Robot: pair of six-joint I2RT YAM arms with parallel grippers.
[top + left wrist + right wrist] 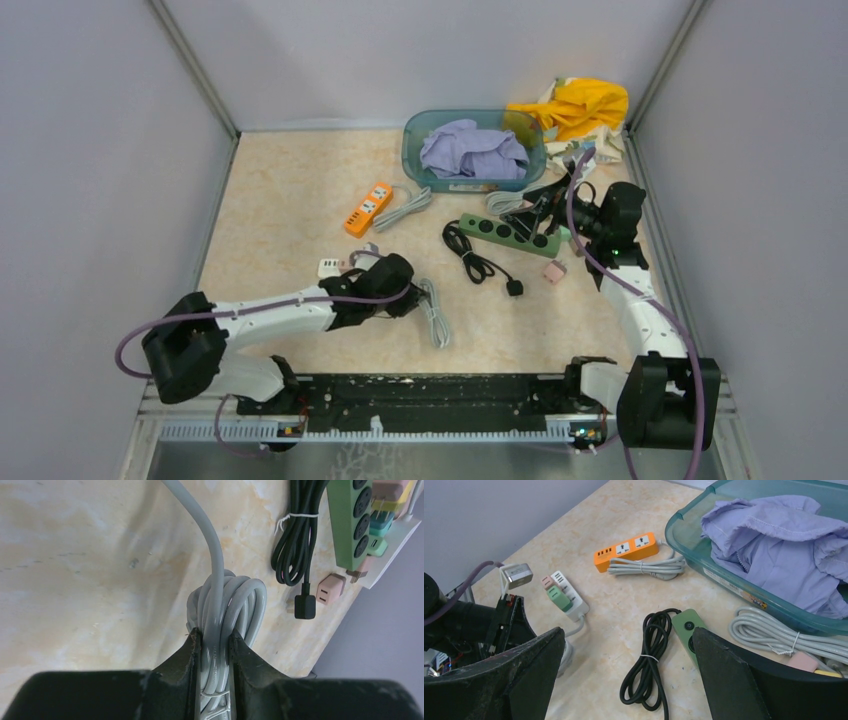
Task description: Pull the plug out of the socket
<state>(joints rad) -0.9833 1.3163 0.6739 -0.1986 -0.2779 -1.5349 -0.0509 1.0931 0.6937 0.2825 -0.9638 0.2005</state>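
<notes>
The left gripper is pinched tight on the grey coil, its 2 fingers pressing on either side of the bundled strands. It sits low over the table, left of centre and toward the near edge. The white strip lies just beyond it, nearer the left edge. 2 plugs are seated in the strip side by side, a pink plug and a green plug, and neither gripper touches them. The strip's cord runs off toward the left arm. The right gripper hangs with its jaws spread wide and nothing between them, above the right half of the table and over one end of the green strip. A tied black cord lies just beside the green strip on its left-edge side. In the left wrist view the cord's plug rests flat on the table, with a pink adapter near it. An orange strip, with its own tied grey cable touching it, lies toward the far edge. It is left of the tub, which stands at the middle of the far edge and holds a purple cloth. A yellow cloth is heaped in the far right corner.
</notes>
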